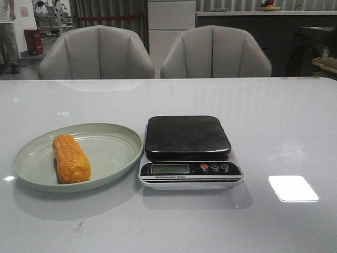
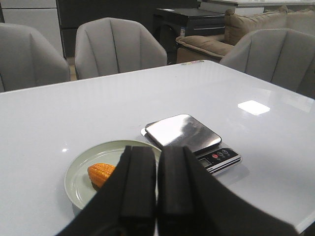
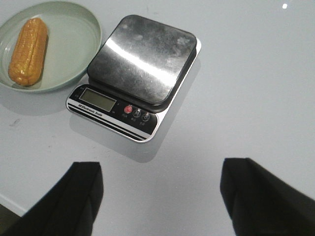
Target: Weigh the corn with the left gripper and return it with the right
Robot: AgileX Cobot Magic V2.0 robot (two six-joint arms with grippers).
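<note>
The orange-yellow corn (image 1: pixel 71 158) lies on the left part of the green plate (image 1: pixel 116 153), left of the scale (image 1: pixel 187 150), whose dark platform is bare. Neither gripper shows in the front view. In the left wrist view my left gripper (image 2: pixel 157 152) is shut and empty, high above the table; its fingers (image 2: pixel 139 182) partly cover the plate (image 2: pixel 78 172) and corn (image 2: pixel 101 173), with the scale (image 2: pixel 187 132) beyond. In the right wrist view my right gripper (image 3: pixel 160 169) is open wide and empty above bare table near the scale (image 3: pixel 140 64); corn (image 3: pixel 29 51) and plate (image 3: pixel 78 44) show too.
Two grey chairs (image 1: pixel 97 55) (image 1: pixel 216 52) stand behind the table's far edge. A bright patch of reflected light (image 1: pixel 293 188) lies on the white table to the right of the scale. More chairs and a sofa (image 2: pixel 221 42) stand around the table.
</note>
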